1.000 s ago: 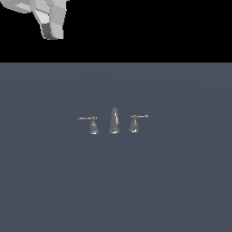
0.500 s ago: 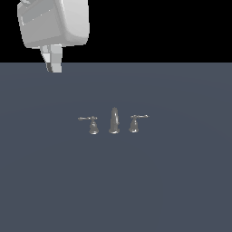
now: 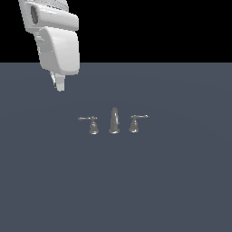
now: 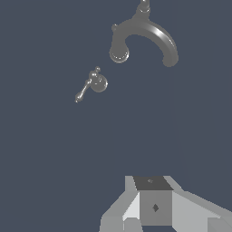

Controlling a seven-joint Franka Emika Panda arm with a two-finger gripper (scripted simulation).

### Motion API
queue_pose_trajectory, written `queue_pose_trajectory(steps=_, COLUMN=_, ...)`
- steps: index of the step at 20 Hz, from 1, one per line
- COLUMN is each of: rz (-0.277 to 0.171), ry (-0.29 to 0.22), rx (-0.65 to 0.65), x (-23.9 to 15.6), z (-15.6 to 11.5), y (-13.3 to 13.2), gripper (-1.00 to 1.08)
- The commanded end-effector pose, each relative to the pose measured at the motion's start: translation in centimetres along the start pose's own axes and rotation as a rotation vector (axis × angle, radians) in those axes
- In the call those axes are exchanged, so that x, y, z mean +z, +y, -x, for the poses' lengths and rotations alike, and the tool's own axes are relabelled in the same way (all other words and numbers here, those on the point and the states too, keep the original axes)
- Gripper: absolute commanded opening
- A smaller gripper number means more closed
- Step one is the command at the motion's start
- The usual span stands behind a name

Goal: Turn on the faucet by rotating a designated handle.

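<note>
progress nil: handle (image 3: 92, 123) untouched, you must reach and rotate it; gripper (image 3: 60, 85) far left of faucet (image 3: 113, 121), opening unreadable

The exterior view looks from far off, facing the faucet (image 3: 113, 121) front-on. The wrist view looks down from above, nearer. Both views share it.

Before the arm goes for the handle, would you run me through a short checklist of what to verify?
1. Handle in view, lever pointing to the exterior view's left: ok.
2. Path to it unobstructed: ok.
3. Gripper near the handle: not ok, it hangs well up and off to the exterior view's left.
4. Gripper free of contact with the spout: ok.
5. Jaws open: cannot tell.
6. Twin handle untouched: ok.
</note>
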State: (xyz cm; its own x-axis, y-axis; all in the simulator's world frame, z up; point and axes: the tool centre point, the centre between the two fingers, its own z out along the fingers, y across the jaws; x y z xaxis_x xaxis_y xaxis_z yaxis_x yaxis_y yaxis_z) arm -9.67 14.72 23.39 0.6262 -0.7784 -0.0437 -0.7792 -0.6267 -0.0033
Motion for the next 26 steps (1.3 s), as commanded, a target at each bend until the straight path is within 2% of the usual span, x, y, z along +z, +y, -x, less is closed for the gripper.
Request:
queue_pose_trajectory(steps=1, rz=-0.002, ry=0.002, rx=0.044, x=1.1, z=-0.5, y=-1.1, gripper=-1.00)
queue_pose_trajectory(steps=12, rz=-0.005, ry=0.017, rx=0.238, x=6.2, z=-3.5, y=-5.4, gripper=-1.00)
queue_pose_trajectory(steps=26, rz=-0.008, ry=0.040, rx=0.512, x=13.1, z=-9.3, y=-10.4, gripper=-1.00)
